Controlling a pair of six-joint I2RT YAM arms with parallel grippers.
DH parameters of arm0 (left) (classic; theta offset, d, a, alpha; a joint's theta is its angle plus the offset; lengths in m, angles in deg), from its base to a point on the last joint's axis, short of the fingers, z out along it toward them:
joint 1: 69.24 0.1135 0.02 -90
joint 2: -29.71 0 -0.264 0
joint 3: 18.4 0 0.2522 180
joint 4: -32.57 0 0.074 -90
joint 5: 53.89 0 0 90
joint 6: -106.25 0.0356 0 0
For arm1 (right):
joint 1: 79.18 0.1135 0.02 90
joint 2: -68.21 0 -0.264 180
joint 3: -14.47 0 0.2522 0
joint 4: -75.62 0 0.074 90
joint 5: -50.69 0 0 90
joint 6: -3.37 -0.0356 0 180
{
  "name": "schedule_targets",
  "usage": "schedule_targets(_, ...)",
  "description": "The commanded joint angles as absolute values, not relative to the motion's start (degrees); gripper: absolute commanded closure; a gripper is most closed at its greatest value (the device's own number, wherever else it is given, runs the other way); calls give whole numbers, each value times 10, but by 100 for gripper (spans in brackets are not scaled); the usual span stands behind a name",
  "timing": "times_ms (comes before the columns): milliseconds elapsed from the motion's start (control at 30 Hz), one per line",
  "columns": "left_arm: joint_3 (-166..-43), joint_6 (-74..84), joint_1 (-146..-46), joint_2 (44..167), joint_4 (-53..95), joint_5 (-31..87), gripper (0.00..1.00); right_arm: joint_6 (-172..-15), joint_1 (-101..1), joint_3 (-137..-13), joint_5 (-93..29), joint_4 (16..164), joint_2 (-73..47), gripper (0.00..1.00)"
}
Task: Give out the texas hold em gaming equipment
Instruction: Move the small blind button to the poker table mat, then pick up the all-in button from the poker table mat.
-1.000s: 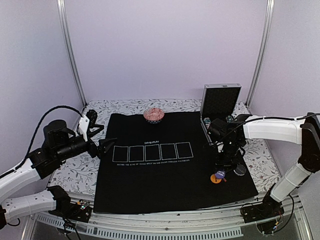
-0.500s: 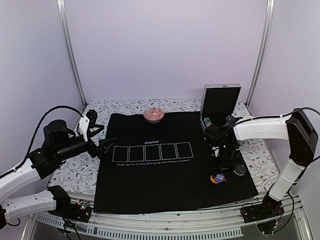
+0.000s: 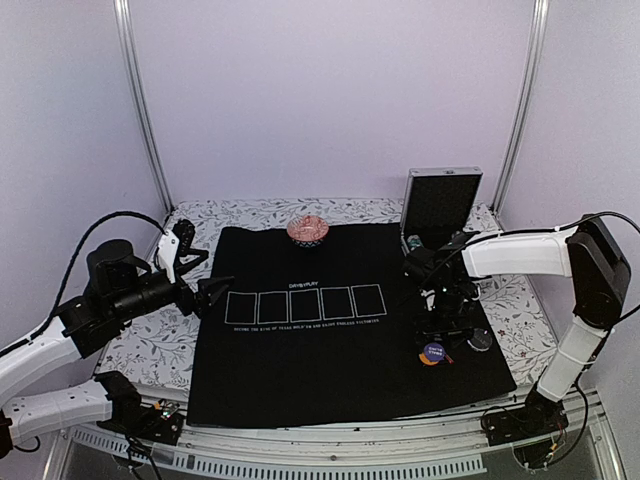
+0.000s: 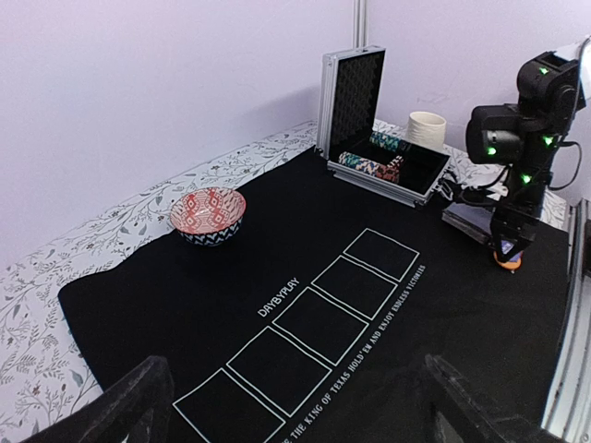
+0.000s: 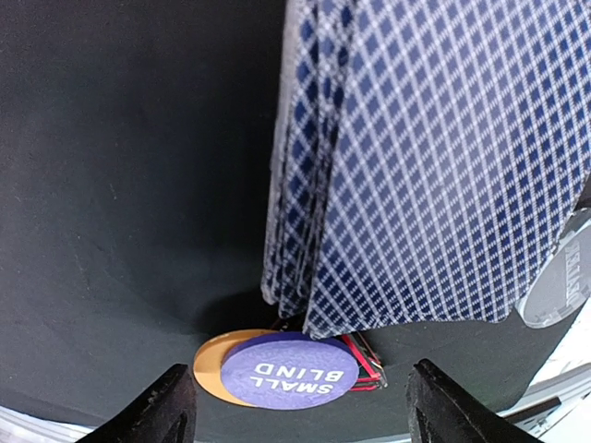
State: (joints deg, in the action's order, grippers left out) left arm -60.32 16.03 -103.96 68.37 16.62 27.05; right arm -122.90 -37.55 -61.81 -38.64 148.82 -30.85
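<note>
A splayed stack of blue diamond-backed playing cards [image 5: 434, 166] lies on the black mat [image 3: 300, 370]. Its near edge overlaps a blue "SMALL BLIND" button [image 5: 288, 371], which rests on an orange button [image 5: 211, 362]. A red-edged black triangle [image 5: 365, 367] shows under them. My right gripper [image 5: 300, 411] is open, low over these, with a finger on each side of the buttons; from above it [image 3: 437, 333] hides the cards. A round clear button [image 3: 481, 340] lies to its right. Striped poker chips [image 4: 369, 164] sit in the silver case. My left gripper [image 4: 300, 406] hangs open and empty over the mat's left edge.
The silver case [image 3: 440, 205] stands open at the back right, with a white cup [image 4: 426, 129] beside it. A red patterned bowl [image 3: 308, 230] sits at the mat's far edge. Five white rectangles [image 3: 305, 305] mark the mat's middle.
My right gripper's jaws have spread wider, and the right arm has shifted slightly left over the buttons. The left arm has not moved.
</note>
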Motion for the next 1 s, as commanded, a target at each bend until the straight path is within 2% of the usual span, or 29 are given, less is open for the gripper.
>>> schedule_targets(0,-611,160,-1045,685,176,265,6,-1232,-373,-641,-393,1509,-289,19)
schedule_targets(267,-612,161,-1045,683,176,261,6,-1229,-415,-620,-382,1504,-186,15)
schedule_targets(500,-612,160,-1045,678,175,262,6,-1203,-578,-535,-401,1485,-117,5)
schedule_targets(567,-612,161,-1045,675,174,263,6,-1187,-608,-515,-400,1467,-117,0)
schedule_targets(967,-610,161,-1045,672,173,263,6,-1150,-646,-463,-383,1386,-178,1)
